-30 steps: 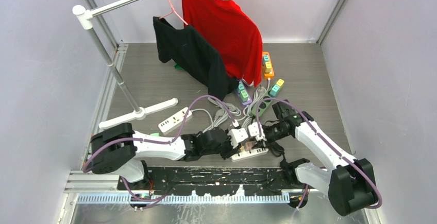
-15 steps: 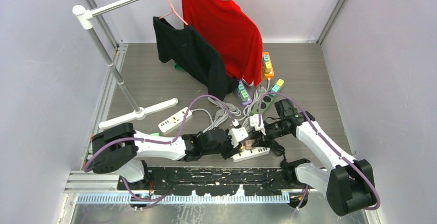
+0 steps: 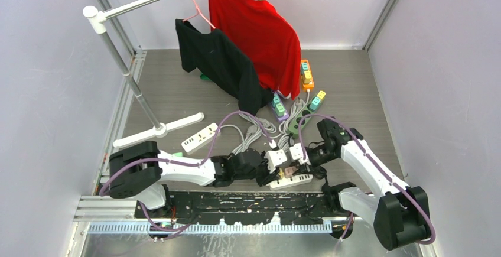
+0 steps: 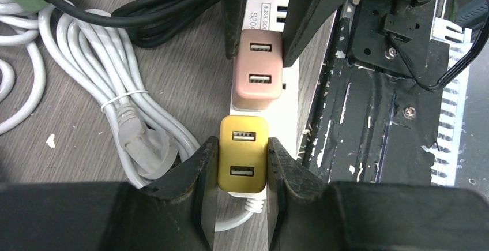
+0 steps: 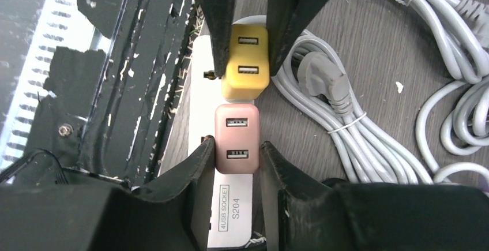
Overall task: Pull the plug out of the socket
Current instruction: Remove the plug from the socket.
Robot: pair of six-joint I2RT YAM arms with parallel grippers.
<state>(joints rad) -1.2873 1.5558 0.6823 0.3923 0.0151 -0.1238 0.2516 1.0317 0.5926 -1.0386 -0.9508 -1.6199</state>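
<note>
A white socket strip [image 3: 300, 180] lies near the table's front edge, with two USB plugs standing in it side by side. In the left wrist view my left gripper [image 4: 242, 146] is shut on the yellow plug [image 4: 243, 161], a finger pressed on each side. The pink plug [image 4: 258, 72] sits just beyond it between the other arm's fingers. In the right wrist view my right gripper [image 5: 237, 143] is shut on the pink plug [image 5: 236, 138], with the yellow plug [image 5: 245, 69] behind it. Both plugs sit on the strip [image 5: 233, 210]. From above, the two grippers [image 3: 273, 158] [image 3: 298, 153] meet over the strip.
Coiled grey cables [image 4: 115, 89] lie right beside the strip. The black base rail [image 4: 375, 118] borders its other side. Farther back are a white strip [image 3: 201, 137], purple [image 3: 279, 106], green [image 3: 301, 118] and orange [image 3: 306, 74] strips, plus a rack with a red shirt [image 3: 254, 32] and black garment [image 3: 221, 62].
The right gripper rose a little, then came back down and slightly right. The white strip has shifted a bit toward the near edge. The left arm has barely moved.
</note>
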